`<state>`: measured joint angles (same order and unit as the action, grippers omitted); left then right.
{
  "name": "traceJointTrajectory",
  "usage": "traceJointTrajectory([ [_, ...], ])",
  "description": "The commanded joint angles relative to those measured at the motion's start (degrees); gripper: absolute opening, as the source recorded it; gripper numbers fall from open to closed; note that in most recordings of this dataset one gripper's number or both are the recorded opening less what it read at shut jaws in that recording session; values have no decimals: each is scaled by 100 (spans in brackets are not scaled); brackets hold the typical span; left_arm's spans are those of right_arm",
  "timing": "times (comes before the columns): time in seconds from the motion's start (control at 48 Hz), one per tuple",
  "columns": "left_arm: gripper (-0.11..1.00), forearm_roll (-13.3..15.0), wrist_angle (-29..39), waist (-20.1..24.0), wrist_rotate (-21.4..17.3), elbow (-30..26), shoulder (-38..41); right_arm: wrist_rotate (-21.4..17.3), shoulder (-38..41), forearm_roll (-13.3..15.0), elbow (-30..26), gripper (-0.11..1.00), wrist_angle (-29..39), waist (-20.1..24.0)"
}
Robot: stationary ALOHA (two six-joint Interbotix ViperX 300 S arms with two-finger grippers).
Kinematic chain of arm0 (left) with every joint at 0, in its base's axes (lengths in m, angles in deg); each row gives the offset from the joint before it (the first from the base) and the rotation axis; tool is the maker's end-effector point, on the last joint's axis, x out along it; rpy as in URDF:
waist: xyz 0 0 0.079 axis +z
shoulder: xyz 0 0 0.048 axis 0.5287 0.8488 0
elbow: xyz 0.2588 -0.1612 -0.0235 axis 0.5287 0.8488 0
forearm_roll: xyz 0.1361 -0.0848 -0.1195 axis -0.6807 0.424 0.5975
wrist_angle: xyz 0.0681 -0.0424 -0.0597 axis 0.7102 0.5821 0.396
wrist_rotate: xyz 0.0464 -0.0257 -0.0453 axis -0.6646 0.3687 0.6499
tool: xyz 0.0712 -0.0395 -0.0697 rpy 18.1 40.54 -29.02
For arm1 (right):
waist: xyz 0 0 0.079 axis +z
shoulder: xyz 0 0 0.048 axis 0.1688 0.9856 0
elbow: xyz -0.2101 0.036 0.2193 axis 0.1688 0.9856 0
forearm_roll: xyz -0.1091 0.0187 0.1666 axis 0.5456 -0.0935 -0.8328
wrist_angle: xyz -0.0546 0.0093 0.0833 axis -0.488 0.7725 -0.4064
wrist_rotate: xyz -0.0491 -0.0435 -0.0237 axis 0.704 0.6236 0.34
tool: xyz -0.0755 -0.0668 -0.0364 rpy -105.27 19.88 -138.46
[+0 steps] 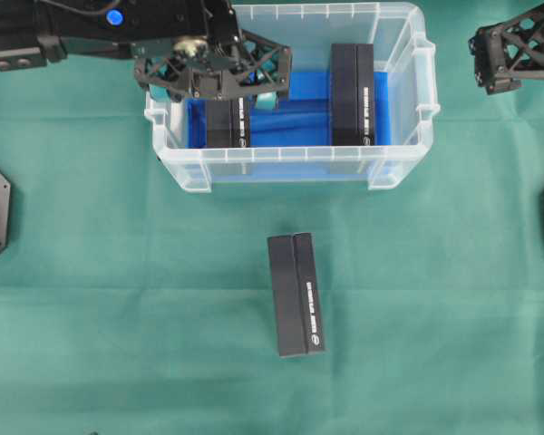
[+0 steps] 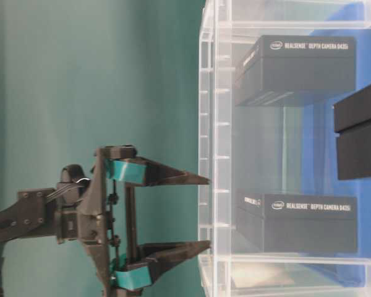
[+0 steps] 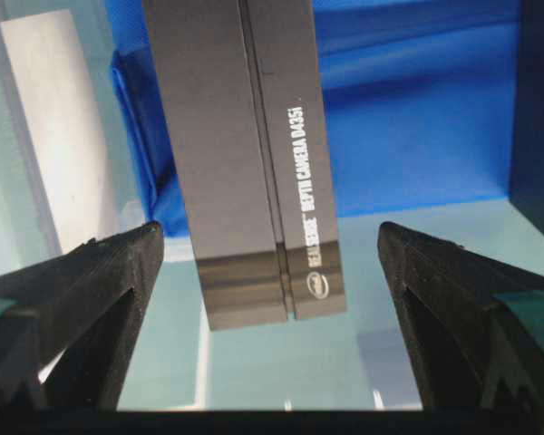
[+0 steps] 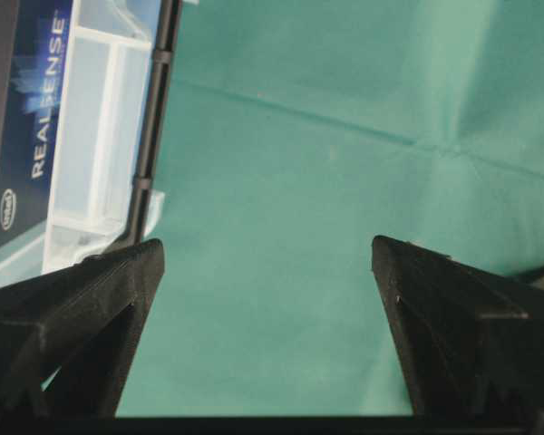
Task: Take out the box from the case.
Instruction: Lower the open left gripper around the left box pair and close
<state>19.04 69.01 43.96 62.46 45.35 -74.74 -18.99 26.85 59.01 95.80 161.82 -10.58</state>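
Observation:
The case is a clear plastic tub with a blue liner, standing at the back middle of the table. Two black boxes stand in it: the left box and the right box. My left gripper hangs open just above the case rim, directly over the left box, fingers pointing down on either side of it without touching. From table level this gripper is level with the case wall. My right gripper is open and empty, off to the right of the case over bare cloth.
A third black box lies on the green cloth in front of the case. The right box shows at the edge of the left wrist view. The case corner sits left of my right gripper.

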Motion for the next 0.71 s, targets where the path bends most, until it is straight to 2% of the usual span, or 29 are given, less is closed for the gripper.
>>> traceJointTrajectory([
  [0.0,94,-18,-70,0,88,26,-62,9,-18,18,-44,93,-35,9],
  [0.25,94,-18,-404,44,281,360,-70,9,-18,18,-18,93,-88,53],
  [0.688,94,-18,-615,132,308,519,-9,9,-26,26,-9,93,-237,105],
])
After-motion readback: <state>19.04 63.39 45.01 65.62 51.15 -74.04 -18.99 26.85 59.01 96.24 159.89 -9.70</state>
